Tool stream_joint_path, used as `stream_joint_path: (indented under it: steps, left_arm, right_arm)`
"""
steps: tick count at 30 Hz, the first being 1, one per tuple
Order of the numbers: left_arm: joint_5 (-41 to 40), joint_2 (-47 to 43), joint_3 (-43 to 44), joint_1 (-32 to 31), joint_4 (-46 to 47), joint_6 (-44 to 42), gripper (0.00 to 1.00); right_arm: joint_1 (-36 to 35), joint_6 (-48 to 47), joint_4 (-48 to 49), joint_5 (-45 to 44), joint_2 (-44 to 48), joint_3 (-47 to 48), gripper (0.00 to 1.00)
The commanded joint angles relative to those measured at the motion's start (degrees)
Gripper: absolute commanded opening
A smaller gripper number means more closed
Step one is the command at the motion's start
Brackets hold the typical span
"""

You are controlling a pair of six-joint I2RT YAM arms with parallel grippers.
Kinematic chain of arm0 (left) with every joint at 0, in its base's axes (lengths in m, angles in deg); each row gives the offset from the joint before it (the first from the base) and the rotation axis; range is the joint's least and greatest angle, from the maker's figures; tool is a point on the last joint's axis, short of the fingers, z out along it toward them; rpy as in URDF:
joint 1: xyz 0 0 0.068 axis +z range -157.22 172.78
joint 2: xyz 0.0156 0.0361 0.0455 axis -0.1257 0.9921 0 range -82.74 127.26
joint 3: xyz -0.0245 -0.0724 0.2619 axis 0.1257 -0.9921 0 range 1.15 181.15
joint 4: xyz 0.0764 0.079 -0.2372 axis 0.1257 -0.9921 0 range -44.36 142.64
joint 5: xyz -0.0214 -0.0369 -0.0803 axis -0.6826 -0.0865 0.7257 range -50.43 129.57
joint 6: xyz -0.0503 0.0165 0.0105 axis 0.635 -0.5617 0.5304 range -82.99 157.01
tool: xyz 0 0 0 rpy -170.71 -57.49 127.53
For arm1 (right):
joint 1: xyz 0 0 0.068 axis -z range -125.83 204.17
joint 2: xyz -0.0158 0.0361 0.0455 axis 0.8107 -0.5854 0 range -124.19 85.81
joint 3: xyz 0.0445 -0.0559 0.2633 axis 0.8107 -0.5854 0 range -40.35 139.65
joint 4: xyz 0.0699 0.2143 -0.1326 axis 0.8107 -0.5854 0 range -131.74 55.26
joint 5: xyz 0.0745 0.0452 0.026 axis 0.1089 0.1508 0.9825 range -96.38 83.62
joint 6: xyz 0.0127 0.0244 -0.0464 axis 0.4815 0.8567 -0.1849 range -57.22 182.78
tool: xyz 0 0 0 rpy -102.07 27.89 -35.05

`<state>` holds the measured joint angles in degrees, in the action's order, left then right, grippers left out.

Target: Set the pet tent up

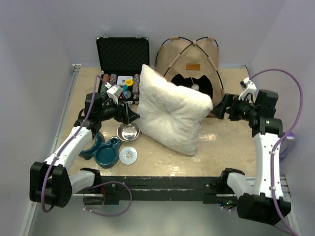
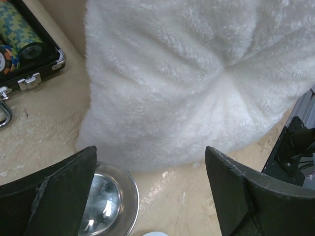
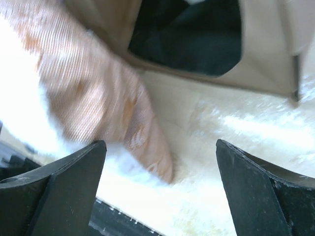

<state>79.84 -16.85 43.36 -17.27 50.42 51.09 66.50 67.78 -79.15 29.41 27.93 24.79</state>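
Note:
The tan pet tent point(image 1: 192, 61) stands upright at the back of the table, its black poles arched over the top, brown label above the dark doorway and a white pom-pom hanging in it. A white fluffy pillow point(image 1: 170, 110) leans in front of it and hides the doorway's lower left. In the right wrist view the tent's doorway point(image 3: 192, 37) and the pillow's beige patterned side point(image 3: 98, 103) show. My left gripper point(image 1: 129, 116) is open and empty at the pillow's left edge point(image 2: 187, 83). My right gripper point(image 1: 222, 107) is open and empty at the pillow's right corner.
An open black case point(image 1: 122, 54) with poker chips stands at the back left. A steel bowl point(image 1: 128, 131), a teal double dish point(image 1: 104, 151) and a white round lid point(image 1: 128, 155) lie at the front left. The table's front edge rail point(image 1: 162, 183) runs below.

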Motion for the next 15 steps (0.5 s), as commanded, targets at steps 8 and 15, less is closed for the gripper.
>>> stream_joint_path:
  steps: [8, 15]
  left_arm:
    - [2.80, 4.51, -3.63, -0.94, 14.95, -3.54, 0.96]
    - [2.88, 10.13, -4.07, -2.87, 22.86, -1.52, 0.96]
  right_arm:
    - [-0.64, 5.91, 7.49, 8.25, 21.41, -19.52, 0.98]
    - [-2.93, 9.15, 10.12, 2.18, 25.99, -24.44, 0.98]
